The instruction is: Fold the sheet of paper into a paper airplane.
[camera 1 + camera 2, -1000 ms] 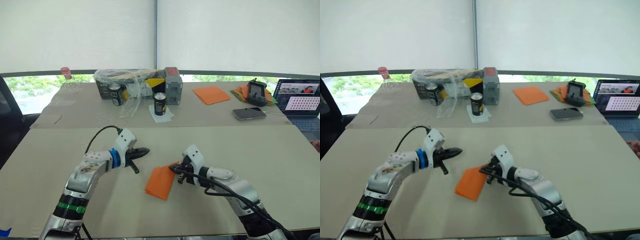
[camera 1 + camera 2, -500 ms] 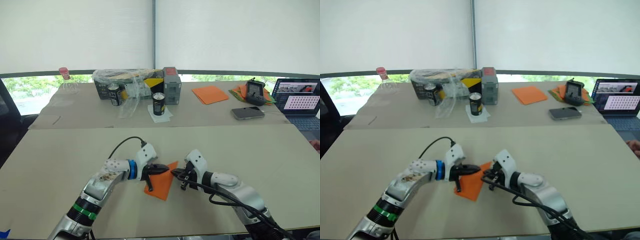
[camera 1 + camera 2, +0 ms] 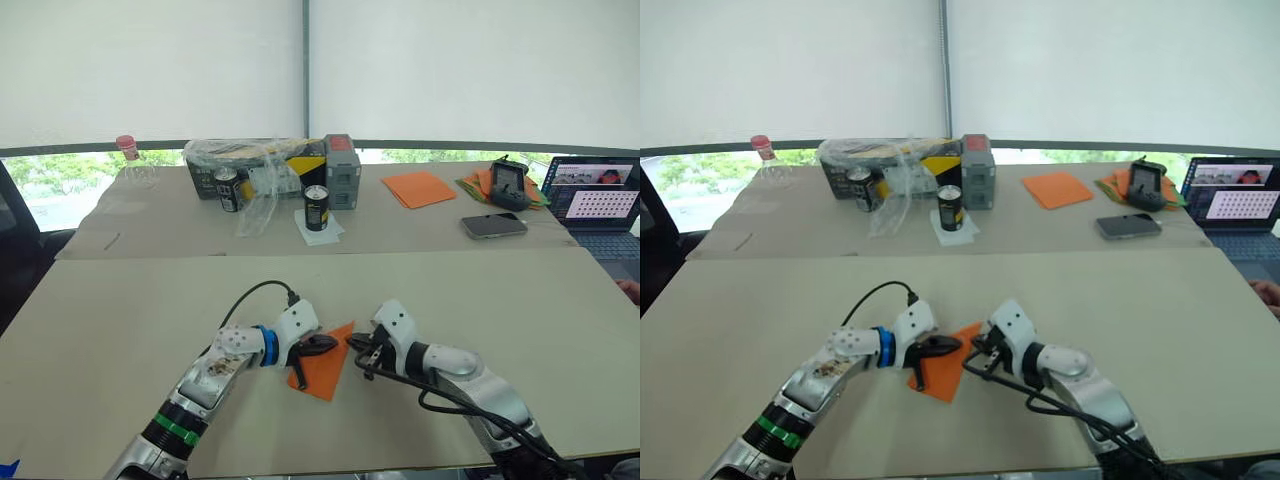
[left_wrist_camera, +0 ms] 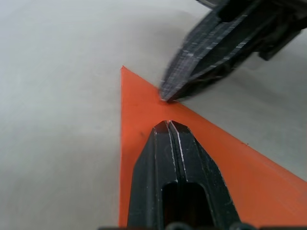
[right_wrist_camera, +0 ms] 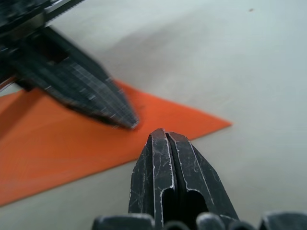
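Near edge of surface (image 3: 90, 330): orange paper (image 3: 322, 370) lies flat, folded to a triangle, one point aimed away from robot, w/ bare surface all round it and a wide empty strip to both sides. Left end effector (image 3: 322, 345) clenched, tip resting on paper near its far point. Right end effector (image 3: 357, 345) clenched too, tip just inside paper's right edge by that same point; the two tips nearly touch, per wrist views (image 4: 165, 125) (image 5: 162, 136). Neither grips paper. Farther back, a seam, then clutter well apart from the work: can (image 3: 318, 208) on a white napkin, second can (image 3: 229, 188), plastic-wrapped box (image 3: 262, 160), grey block (image 3: 344, 170), bottle (image 3: 131, 160) far left. Far right: paler orange sheet (image 3: 422, 188), phone (image 3: 496, 225), handheld device (image 3: 512, 186) on orange-green pile, laptop (image 3: 598, 205). Vs 1 s ago: left arm swung in from clear of paper's left side to on top of it; right tip still on the paper's edge; paper's outline now triangular.
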Robot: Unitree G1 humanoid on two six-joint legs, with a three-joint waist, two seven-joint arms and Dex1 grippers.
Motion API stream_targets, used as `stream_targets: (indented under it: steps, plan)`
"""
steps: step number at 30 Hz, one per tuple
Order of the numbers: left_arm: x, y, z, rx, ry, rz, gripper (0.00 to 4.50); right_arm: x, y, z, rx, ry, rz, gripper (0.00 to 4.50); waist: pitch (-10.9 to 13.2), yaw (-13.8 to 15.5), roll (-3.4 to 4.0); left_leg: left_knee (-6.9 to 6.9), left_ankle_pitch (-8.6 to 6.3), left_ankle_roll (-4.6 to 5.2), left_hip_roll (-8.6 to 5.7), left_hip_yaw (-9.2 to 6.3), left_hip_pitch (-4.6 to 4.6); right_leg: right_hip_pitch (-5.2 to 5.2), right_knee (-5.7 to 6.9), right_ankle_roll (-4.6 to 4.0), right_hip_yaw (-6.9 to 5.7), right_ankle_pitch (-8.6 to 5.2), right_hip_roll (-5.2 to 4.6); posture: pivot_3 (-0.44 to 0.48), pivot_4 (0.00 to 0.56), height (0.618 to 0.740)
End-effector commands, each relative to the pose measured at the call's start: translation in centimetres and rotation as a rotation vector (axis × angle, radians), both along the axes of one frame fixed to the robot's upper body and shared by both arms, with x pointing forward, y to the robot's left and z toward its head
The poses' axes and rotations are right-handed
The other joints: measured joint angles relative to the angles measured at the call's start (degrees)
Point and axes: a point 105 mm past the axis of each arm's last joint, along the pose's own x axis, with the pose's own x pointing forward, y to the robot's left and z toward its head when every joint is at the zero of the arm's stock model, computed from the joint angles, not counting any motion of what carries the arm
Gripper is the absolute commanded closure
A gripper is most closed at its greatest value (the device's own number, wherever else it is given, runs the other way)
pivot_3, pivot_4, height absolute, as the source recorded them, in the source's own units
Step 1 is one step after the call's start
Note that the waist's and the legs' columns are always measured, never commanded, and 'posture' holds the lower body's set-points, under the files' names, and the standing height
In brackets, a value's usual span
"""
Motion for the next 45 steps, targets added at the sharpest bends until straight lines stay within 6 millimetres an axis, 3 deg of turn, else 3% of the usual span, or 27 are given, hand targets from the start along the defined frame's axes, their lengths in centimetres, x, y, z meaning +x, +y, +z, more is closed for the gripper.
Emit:
stream_targets:
  steps: [1, 10, 15, 19, 21, 23, 25, 28, 36, 45]
  plan:
    - [-0.1, 0.3, 0.2, 0.005, -0.014, 0.001, 4.49, 1.3, -0.5, 0.8, 0.007, -0.053, -0.030, 4.50, 0.00, 0.01, 0.00, 0.00, 0.00, 0.00, 0.00, 0.00, 0.00, 0.00, 0.00, 0.00, 0.00, 0.00, 0.00, 0.000, 0.150, 0.740]
    - [-0.2, 0.5, 0.3, 0.000, -0.010, 0.007, 4.49, 2.7, -1.3, -0.6, -0.072, -0.034, -0.068, 4.50, 0.00, 0.01, 0.00, 0.00, 0.00, 0.00, 0.00, 0.00, 0.00, 0.00, 0.00, -0.01, 0.00, 0.01, 0.00, 0.000, 0.150, 0.740]
    - [-0.2, 0.5, 0.3, -0.013, 0.003, 0.015, 4.49, 3.2, -2.8, 0.2, -0.084, -0.091, -0.115, 4.50, 0.00, 0.22, 0.00, 0.00, 0.00, 0.00, -0.01, 0.00, 0.01, 0.03, 0.00, -0.01, 0.00, 0.01, -0.03, 0.000, 0.150, 0.740]
    - [-0.4, 0.5, 0.2, -0.018, 0.017, 0.014, 4.49, 3.3, -1.8, 4.9, -0.011, -0.351, -0.048, 4.50, 0.00, 0.10, 0.01, 0.01, 0.00, 0.00, -0.03, 0.01, -0.01, 0.00, -0.01, -0.01, 0.02, 0.01, -0.04, 0.000, 0.150, 0.740]
    - [-0.3, 0.5, 0.3, -0.020, 0.009, 0.009, 4.49, 2.1, -0.6, 6.8, 0.020, -0.424, 0.050, 4.50, 0.00, -0.12, 0.01, 0.01, 0.00, 0.00, -0.02, 0.02, -0.02, -0.03, 0.00, -0.01, 0.02, 0.01, -0.01, 0.000, 0.150, 0.740]
    - [-0.3, 0.5, 0.3, -0.019, 0.003, 0.004, 4.49, 0.7, 0.3, 6.4, 0.011, -0.394, 0.150, 4.50, 0.00, -0.17, 0.02, 0.01, 0.00, 0.00, 0.00, 0.02, -0.02, -0.04, 0.00, -0.01, 0.02, 0.01, 0.05, 0.000, 0.150, 0.740]
    - [-0.2, 0.5, 0.3, -0.016, 0.001, -0.002, 4.49, 0.1, 0.3, 4.7, -0.048, -0.347, 0.185, 4.50, 0.00, -0.08, 0.01, 0.01, 0.00, 0.00, 0.02, 0.01, -0.02, -0.03, -0.01, -0.01, 0.00, 0.01, 0.07, 0.000, 0.150, 0.740]
    - [-0.1, 0.5, 0.4, -0.014, -0.003, -0.006, 4.49, 0.2, -0.3, 3.2, -0.117, -0.315, 0.164, 4.50, 0.01, 0.12, 0.01, 0.01, 0.00, 0.00, 0.01, 0.01, -0.02, -0.01, -0.01, -0.01, 0.00, 0.01, 0.02, 0.000, 0.150, 0.740]
    - [-0.3, 0.6, 0.4, -0.011, -0.003, -0.007, 4.49, 0.6, 0.1, 1.6, -0.054, -0.229, 0.123, 4.50, 0.01, 0.03, 0.02, 0.02, 0.00, 0.00, -0.01, 0.03, -0.02, -0.03, 0.00, -0.02, 0.03, 0.01, 0.04, 0.000, 0.150, 0.740]
    - [-0.2, 0.8, 0.3, -0.006, -0.004, 0.003, 4.49, -0.9, 0.2, -1.9, -0.091, -0.105, 0.176, 4.50, 0.00, 0.07, 0.02, 0.02, 0.00, 0.00, 0.00, 0.04, 0.02, 0.02, 0.00, -0.02, 0.04, 0.01, 0.01, 0.000, 0.150, 0.740]
